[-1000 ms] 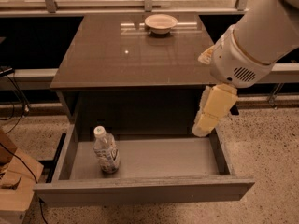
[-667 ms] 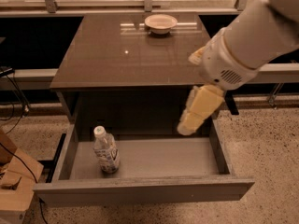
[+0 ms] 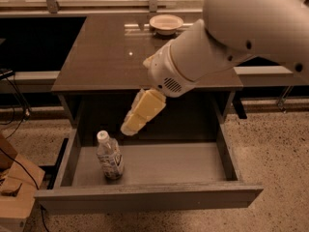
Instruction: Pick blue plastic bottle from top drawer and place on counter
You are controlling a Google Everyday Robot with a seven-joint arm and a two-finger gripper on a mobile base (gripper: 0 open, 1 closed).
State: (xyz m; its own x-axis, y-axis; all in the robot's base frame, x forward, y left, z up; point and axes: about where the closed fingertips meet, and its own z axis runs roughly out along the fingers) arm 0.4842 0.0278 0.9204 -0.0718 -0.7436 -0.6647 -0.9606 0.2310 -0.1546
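I've swung the hand [image 3: 131,127] left; it hangs empty, how far open I can't tell, at one o'clock of the blue plastic bottle [image 3: 110,156], which stands at nine o'clock in the top drawer [image 3: 149,197]. This looks like the approach; next I'd descend around it.

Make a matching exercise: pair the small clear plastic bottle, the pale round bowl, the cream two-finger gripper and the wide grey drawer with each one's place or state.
1 small clear plastic bottle
2 pale round bowl
3 cream gripper
4 wide grey drawer

A near the far edge of the glossy dark counter
B pulled open
C upright on the drawer floor, left side
D hanging over the drawer, beside the bottle's cap

Pairs: 1-C, 2-A, 3-D, 4-B
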